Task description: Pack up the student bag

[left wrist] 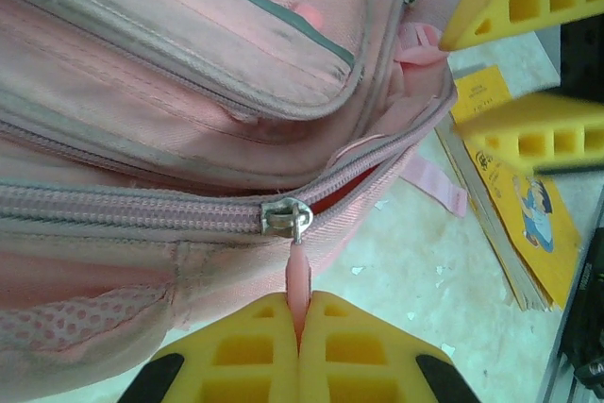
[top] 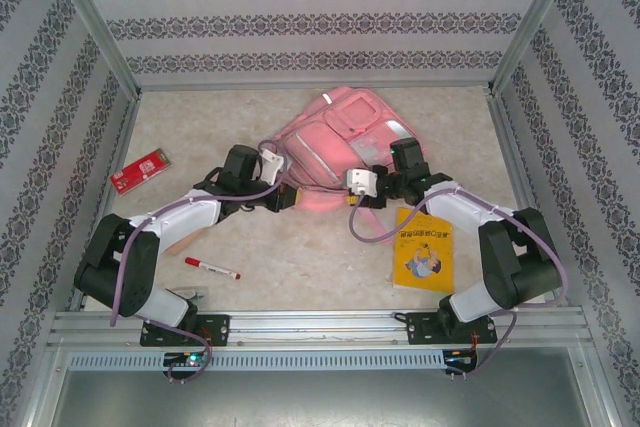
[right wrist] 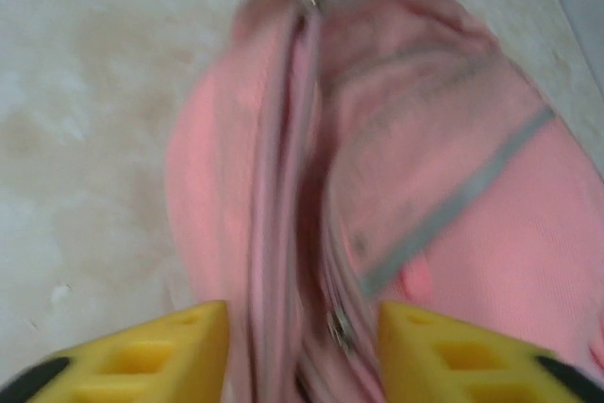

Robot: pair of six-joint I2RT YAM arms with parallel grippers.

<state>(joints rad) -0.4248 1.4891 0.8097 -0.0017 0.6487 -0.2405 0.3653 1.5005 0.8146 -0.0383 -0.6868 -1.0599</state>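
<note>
The student bag (top: 335, 142) is lying in the middle of the table (top: 250, 107), with a yellow book (top: 424, 247) beside it showing print too small to read. The right gripper (right wrist: 300, 327) is standing with jaws apart astride the zip. The left gripper (left wrist: 298, 313) is pinching the pink zipper pull (left wrist: 297, 276).

Your left arm (top: 150, 237) and right arm (top: 505, 252) wear matching livery: glossy black joint housings, white link shells, and a lilac cable (top: 200, 203) trailing along each from shoulder to wrist. A white camera block (top: 360, 182) is fixed at the right wrist. Each black base (top: 178, 329) is bolted to the silver rail (top: 320, 322). Your left claw (left wrist: 300, 327) and right claw (right wrist: 302, 346) carry bright yellow fingers (right wrist: 142, 356), moulded with rectangular hollows and backed by black at the heel.
</note>
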